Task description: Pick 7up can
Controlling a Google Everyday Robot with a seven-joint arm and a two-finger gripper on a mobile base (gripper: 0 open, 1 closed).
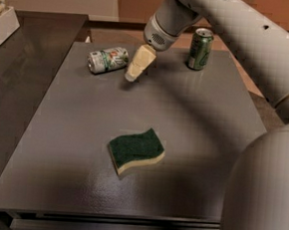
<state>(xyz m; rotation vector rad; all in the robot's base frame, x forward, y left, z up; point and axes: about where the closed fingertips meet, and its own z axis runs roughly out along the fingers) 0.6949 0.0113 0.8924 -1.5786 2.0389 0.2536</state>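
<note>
The 7up can (108, 59), silver-white with green and red markings, lies on its side at the back left of the grey table (199, 121). My gripper (132, 76) with cream-coloured fingers hangs from the arm just right of the can, a little above the table and apart from the can. It holds nothing.
A darker green can (200, 48) stands upright at the back right of the table. A green and yellow sponge (135, 150) lies near the middle front. A white box (2, 23) sits on the dark counter at the far left. My arm fills the right side.
</note>
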